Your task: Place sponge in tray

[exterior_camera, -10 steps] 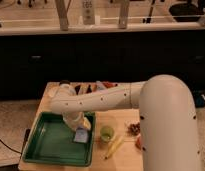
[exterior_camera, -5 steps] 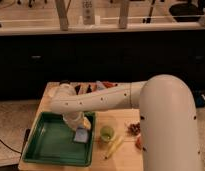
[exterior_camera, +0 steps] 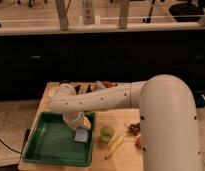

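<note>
Nothing has visibly shifted since the earlier frame: the gripper (exterior_camera: 77,122) hangs over the tray (exterior_camera: 46,145) side nearest the green cup (exterior_camera: 107,132), the sponge (exterior_camera: 82,135) directly beneath it, grip state cannot be told, and a release this close to the rim may drop the sponge outside.

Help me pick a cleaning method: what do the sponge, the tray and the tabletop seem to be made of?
Sponge: probably soft foam; a pale blue-grey, matte, flat pad.
Tray: likely moulded plastic; even dark green with a slight sheen and a raised rim.
Tabletop: looks like light wood or wood laminate; tan and matte.
The hand hangs over the tray's right side, just above the sponge.
</note>
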Robot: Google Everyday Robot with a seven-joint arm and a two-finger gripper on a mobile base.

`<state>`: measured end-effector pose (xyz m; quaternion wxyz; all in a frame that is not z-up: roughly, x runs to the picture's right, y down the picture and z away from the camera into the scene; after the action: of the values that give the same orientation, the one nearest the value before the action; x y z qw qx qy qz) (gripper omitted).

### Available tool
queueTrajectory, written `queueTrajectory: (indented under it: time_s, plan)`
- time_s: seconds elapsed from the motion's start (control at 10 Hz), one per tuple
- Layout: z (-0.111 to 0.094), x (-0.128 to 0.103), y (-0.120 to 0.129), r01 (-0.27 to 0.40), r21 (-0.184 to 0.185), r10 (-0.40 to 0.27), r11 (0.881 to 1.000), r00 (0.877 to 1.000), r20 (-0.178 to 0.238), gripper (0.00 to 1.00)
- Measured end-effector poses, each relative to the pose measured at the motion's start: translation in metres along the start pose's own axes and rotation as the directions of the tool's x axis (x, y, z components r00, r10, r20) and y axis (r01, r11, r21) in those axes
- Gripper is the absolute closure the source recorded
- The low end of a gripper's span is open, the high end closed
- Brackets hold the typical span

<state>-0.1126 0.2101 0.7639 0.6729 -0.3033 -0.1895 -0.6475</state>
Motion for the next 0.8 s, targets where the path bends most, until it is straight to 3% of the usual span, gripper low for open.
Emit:
queueTrajectory:
  time_s: [0.6, 0.8]
  plan:
    - [-0.005, -0.004, -0.010, 0.017, 0.009, -0.017, 1.000, 1.000, -0.007, 0.27]
    - [-0.009, -0.007, -0.014, 0.030, 0.019, -0.030, 0.999, 0.999, -0.012, 0.20]
